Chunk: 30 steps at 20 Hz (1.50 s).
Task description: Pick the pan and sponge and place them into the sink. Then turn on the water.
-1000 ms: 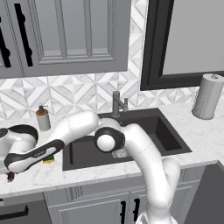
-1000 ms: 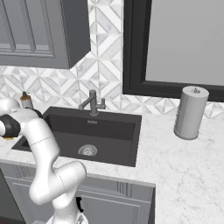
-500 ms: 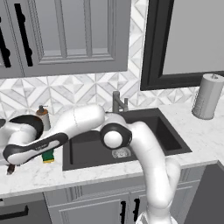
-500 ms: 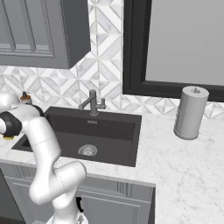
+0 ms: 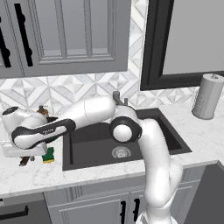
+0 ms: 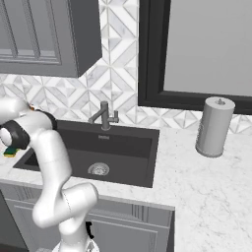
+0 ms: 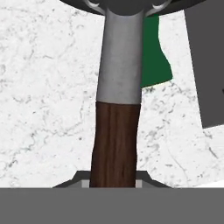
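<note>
With the pincer clamped tight on the pan's brown handle at the table's left end, a grip so far from the bowl could let the pan tip or drag the sponge beside it, while the faucet guards the sink.

The pan handle looks matt grey metal, then brown wood, above veined white marble counter.

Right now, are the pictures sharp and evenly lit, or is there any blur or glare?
Left base view: even flat light, no glare, sink dark but readable. Right base view: equally sharp, paper towel roll softly shaded. Hand view: pan handle very close, its wood grain stretched and coarse; sponge a flat green patch.
</note>
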Tool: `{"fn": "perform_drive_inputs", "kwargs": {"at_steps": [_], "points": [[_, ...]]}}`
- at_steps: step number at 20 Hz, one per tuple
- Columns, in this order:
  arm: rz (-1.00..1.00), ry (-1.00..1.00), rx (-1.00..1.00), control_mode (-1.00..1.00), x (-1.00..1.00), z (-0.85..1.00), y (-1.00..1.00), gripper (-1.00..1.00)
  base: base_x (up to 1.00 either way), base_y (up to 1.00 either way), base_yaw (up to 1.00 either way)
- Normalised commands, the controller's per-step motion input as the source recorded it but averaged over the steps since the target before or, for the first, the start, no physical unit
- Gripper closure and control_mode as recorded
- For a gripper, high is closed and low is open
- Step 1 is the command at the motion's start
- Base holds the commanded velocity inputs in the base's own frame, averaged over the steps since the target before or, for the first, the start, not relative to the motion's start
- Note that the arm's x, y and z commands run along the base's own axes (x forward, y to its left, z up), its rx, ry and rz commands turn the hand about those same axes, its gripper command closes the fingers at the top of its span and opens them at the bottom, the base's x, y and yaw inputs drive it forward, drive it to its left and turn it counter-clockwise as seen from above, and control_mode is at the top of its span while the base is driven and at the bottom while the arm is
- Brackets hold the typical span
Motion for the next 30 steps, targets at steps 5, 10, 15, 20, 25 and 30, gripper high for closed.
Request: {"fn": "perform_drive_inputs", "kwargs": {"at_steps": [5,10,15,20,25,30], "points": [[-0.33,0.08,-0.01,-1.0,0.06,0.0,-0.84,1.0,0.0,0.0,0.0],[-0.33,0.04,0.0,-1.0,0.07,0.0,-0.81,1.0,0.0,0.0,0.0],[-0.39,0.03,-0.01,-1.0,0.18,0.0,-0.68,1.0,0.0,0.0,0.0],[-0.44,0.01,0.0,-1.0,0.2,-0.01,-0.55,1.0,0.0,0.0,0.0],[-0.5,0.02,-0.03,-1.0,0.29,-0.13,-0.39,1.0,0.0,0.0,0.0],[-0.46,0.01,-0.11,-1.0,0.39,-0.26,-0.25,1.0,0.0,0.0,0.0]]}}
